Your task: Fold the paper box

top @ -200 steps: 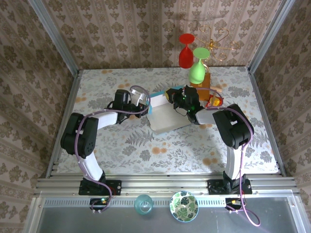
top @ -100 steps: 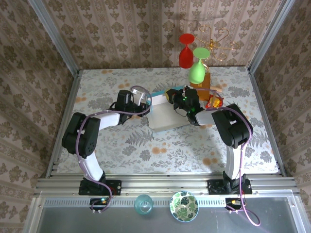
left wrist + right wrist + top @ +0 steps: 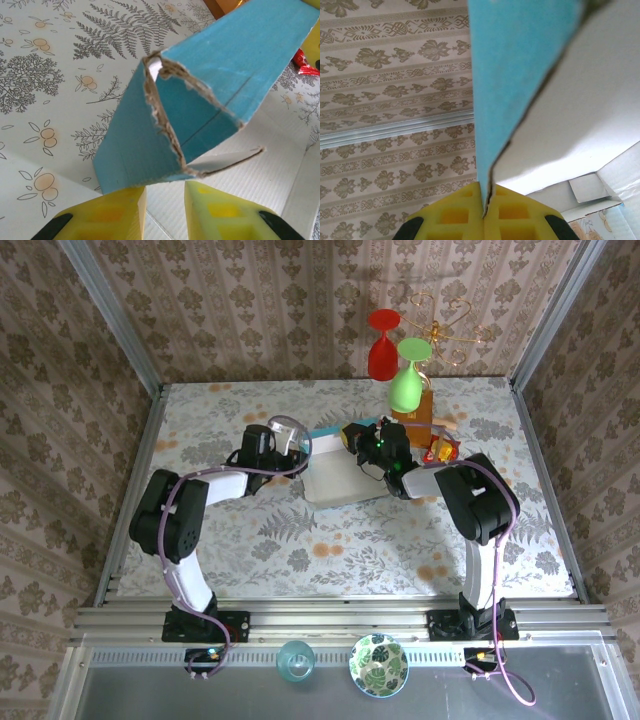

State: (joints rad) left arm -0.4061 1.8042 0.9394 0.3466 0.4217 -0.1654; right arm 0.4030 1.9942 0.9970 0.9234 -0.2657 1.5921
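**Ann:** There's the paper box [image 3: 335, 478], mid-table between the two arms. Its white ribbed inside faces up, and a sky-blue strip runs along the far edge.

**Raj:** Close in at the left wrist, a blue flap is folded into a pointed wedge. The cut edge is ragged and shows fuzzy brown fibre. A thin dark crease line runs across the smooth blue face.

**Ann:** And the left gripper [image 3: 165, 192]?

**Raj:** Its chunky yellow fingers [image 3: 112, 212] are slightly parted with nothing between them. They sit right under the wedge's lower edge, and I can't tell whether they touch the card.

**Ann:** Over to the right gripper [image 3: 485, 202].

**Raj:** Clamped tight on the box. A thin card wall, blue on one face and matte white on the other, is pinched between its yellow, grid-moulded fingers.

**Ann:** Underneath it all lies a flat tablecloth [image 3: 45, 75] printed with ferns, trees and little orange fruits.

**Raj:** A brown-orange block [image 3: 420, 410] stands upright just behind the right gripper.
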